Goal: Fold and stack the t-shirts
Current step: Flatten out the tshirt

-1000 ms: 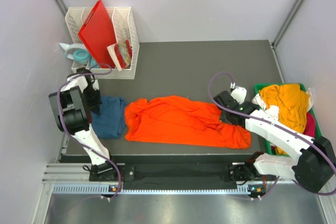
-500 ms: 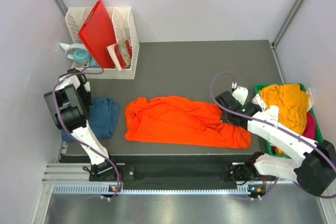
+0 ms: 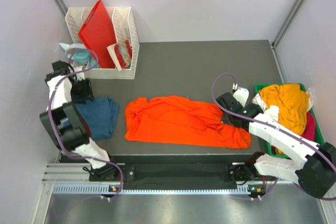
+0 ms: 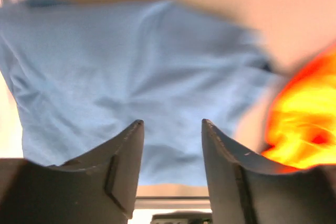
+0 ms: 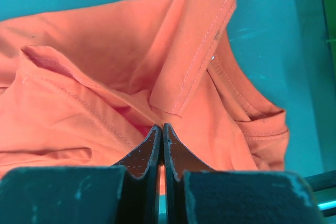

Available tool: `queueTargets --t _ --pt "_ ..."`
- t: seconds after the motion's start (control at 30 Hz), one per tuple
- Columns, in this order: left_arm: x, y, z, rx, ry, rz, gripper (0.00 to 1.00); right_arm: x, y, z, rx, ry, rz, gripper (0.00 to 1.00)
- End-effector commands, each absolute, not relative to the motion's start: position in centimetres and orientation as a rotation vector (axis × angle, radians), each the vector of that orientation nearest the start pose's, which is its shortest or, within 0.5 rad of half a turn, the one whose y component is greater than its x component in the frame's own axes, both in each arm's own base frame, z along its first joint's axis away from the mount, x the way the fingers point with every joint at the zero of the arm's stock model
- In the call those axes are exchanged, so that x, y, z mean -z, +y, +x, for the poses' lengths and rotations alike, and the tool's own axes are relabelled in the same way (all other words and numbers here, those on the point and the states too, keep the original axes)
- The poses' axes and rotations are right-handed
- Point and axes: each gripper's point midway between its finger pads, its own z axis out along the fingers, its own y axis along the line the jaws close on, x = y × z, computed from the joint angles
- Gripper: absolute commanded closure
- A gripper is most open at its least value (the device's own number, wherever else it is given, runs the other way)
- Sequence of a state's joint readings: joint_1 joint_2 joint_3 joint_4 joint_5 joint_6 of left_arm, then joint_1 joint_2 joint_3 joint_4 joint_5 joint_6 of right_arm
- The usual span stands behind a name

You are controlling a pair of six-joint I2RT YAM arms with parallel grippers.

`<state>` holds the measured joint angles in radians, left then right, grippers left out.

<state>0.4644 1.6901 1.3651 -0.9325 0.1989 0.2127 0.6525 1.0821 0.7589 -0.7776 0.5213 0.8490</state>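
My right pincer [image 5: 161,127] is shut, empty, above the orange t-shirt [image 5: 94,51]; my left pincer [image 4: 171,124] hangs parted, empty, above the blue t-shirt [image 4: 131,61].

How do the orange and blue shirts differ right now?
The orange shirt lies spread across the table; the blue shirt is a smaller, compact bundle at its left edge. The right gripper has its jaws shut above the orange shirt; the left gripper hangs open over the blue shirt. Both are plain and wrinkled.
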Motion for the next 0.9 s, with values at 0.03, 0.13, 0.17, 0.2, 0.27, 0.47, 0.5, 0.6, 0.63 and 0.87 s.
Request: queueTargets --t 0.03,0.13,0.17,0.2,0.27,0.47,0.5,0.6,0.63,0.87 --pt "-18.3 6.1 33.9 0.410 2.474 -0.129 0.41 -10.1 9.6 22.5 0.058 2.399 0.382 1.00" --pt "-17.1 1.3 35.0 0.426 2.515 -0.026 0.44 -10.0 9.7 22.6 0.058 2.401 0.378 1.00" --pt "-16.3 -1.3 35.3 0.399 2.545 0.064 0.44 -10.1 9.7 22.6 0.056 2.401 0.376 1.00" --pt "-14.9 -2.6 35.5 0.409 2.587 0.081 0.45 -10.1 9.7 22.6 0.061 2.402 0.374 1.00" --pt "-13.7 -5.3 36.1 0.415 2.612 0.143 0.47 -10.2 9.7 22.6 0.061 2.400 0.374 1.00" --pt "-10.5 -7.5 38.0 0.399 2.709 0.177 0.42 -10.8 9.5 22.8 0.065 2.382 0.380 1.00" --pt "-10.0 -7.5 38.2 0.403 2.720 0.174 0.40 -10.8 9.6 22.8 0.063 2.382 0.380 1.00" --pt "-9.0 -7.8 38.3 0.405 2.755 0.179 0.39 -10.6 9.6 22.9 0.070 2.386 0.381 1.00" --pt "-8.8 -7.7 38.4 0.395 2.764 0.178 0.38 -10.6 9.7 23.0 0.070 2.388 0.380 1.00" --pt "-6.9 -7.2 36.7 0.370 2.833 0.172 0.39 -10.4 9.8 23.2 0.081 2.390 0.381 1.00"
